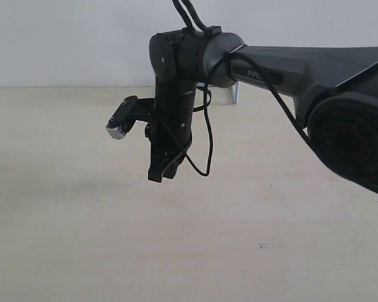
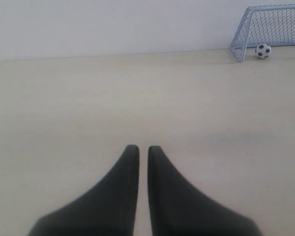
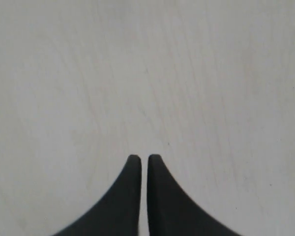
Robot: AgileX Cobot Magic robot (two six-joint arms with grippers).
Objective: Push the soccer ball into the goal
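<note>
You see your left gripper (image 2: 143, 150) with its two black fingers pressed almost together, only a thin slit between them and nothing pinched. At the upper right of the left wrist frame stands the small pale blue goal with mesh netting (image 2: 273, 24). The tiny white soccer ball with black patches (image 2: 263, 50) rests on the pale wooden table (image 2: 88, 108) at the goal's mouth; whether it is across the line cannot be told. Your right gripper (image 3: 144, 158) is likewise closed and empty, pointing down above bare table in the exterior view's centre.
</note>
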